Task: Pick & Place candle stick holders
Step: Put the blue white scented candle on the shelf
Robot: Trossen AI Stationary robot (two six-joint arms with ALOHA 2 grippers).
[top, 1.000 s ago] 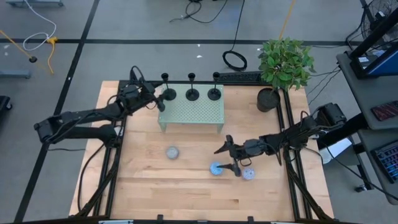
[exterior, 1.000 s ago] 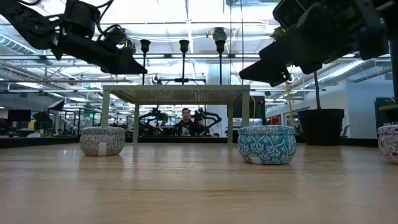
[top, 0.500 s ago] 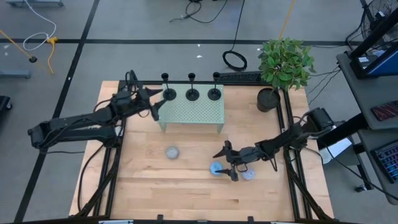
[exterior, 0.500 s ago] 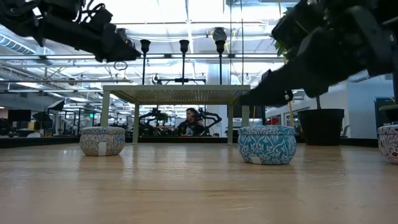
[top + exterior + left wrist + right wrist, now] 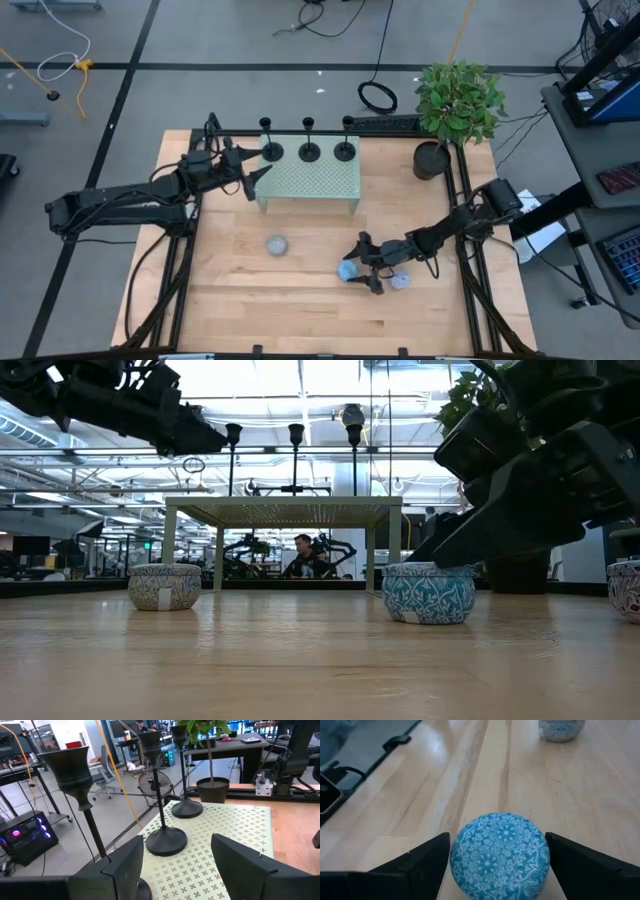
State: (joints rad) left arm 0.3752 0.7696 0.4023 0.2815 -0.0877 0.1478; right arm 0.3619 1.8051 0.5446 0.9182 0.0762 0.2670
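- Clearly, the biggest risk is sitting at the left gripper (image 5: 262, 172): its jaws are standing spread with the nearest of the 3 candle stick holders (image 5: 75, 775) off beyond one finger, and bumping that thin stem could be tipping it off the edge of the green stand (image 5: 310, 185).
- A toppling holder could also be knocking into the middle holder (image 5: 162, 837) just beside it, since the 3 are lining up close together along the stand's far edge.
- At the right gripper (image 5: 366, 270), the jaws are hanging spread around the blue patterned tin (image 5: 500, 855) on the counter (image 5: 240, 300); that tin is no candle stick holder, so closing here would be grabbing the wrong thing.
- A second, paler tin (image 5: 277, 245) is lying well apart, and a third (image 5: 400, 281) is sitting just beside the right arm, where a sweep could be nudging it.
- Relative to the jaws, the nearest holder's stem is rising outside the left fingers (image 5: 125, 865), not yet touched as far as the left wrist view is showing; its base is sitting on the stand's corner.
- All 3 holders are staying well apart from the right gripper.
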